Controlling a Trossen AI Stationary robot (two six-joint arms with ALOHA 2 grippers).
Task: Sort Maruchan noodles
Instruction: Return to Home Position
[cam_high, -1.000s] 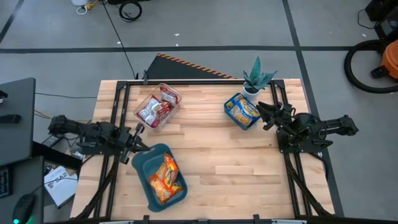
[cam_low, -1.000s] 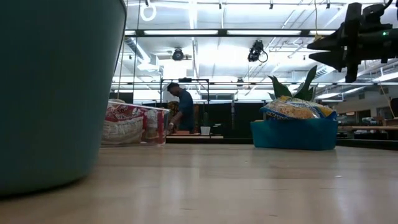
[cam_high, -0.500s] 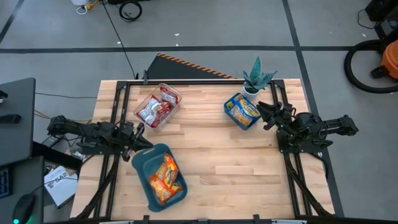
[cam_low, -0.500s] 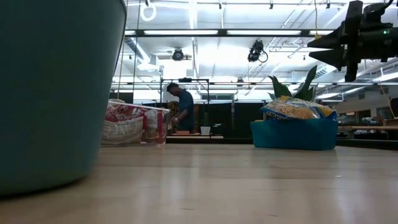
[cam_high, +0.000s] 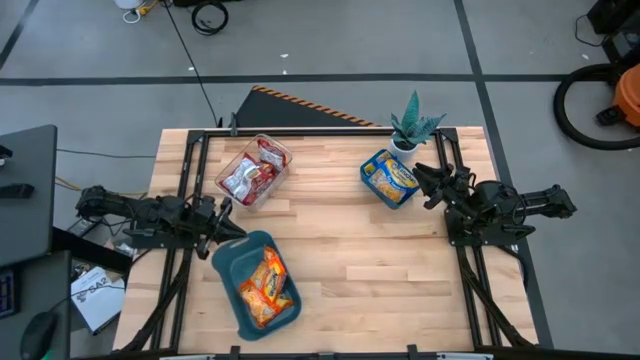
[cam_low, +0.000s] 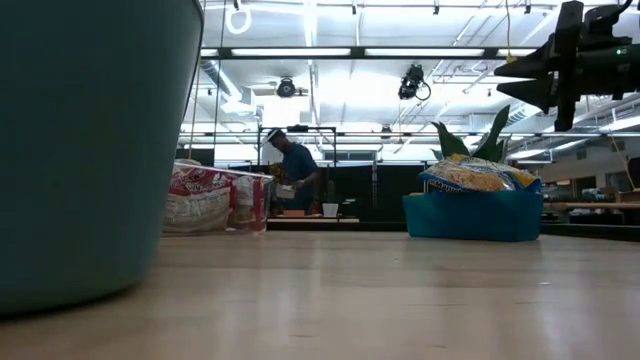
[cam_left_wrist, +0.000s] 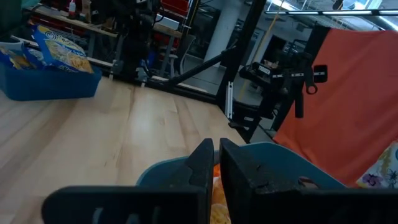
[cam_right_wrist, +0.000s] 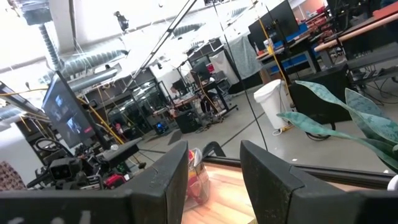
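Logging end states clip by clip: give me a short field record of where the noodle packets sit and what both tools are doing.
red packets: in the clear bin
blue-and-yellow packets: in the blue tray, next to the plant
orange packets: in the dark teal bin
loose packets: none seen
left tool: shut, empty, beside the dark teal bin
right tool: open, empty, beside the blue tray
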